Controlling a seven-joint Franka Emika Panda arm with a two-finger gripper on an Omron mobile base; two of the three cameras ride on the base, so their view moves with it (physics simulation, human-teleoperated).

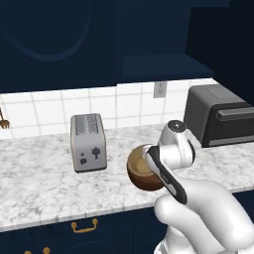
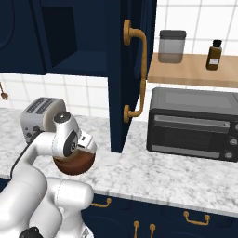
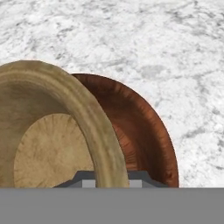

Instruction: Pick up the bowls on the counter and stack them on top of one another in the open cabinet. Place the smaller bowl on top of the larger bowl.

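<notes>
Here the counter [image 3: 175, 52] spreads beneath the claw [image 3: 112, 180], the larger bowl [image 3: 144, 131] sits just under it, and the smaller bowl [image 3: 57, 131] hangs pinched by its rim in the closed jaws. Lower level into the larger bowl and let go, avoiding tilt.
</notes>
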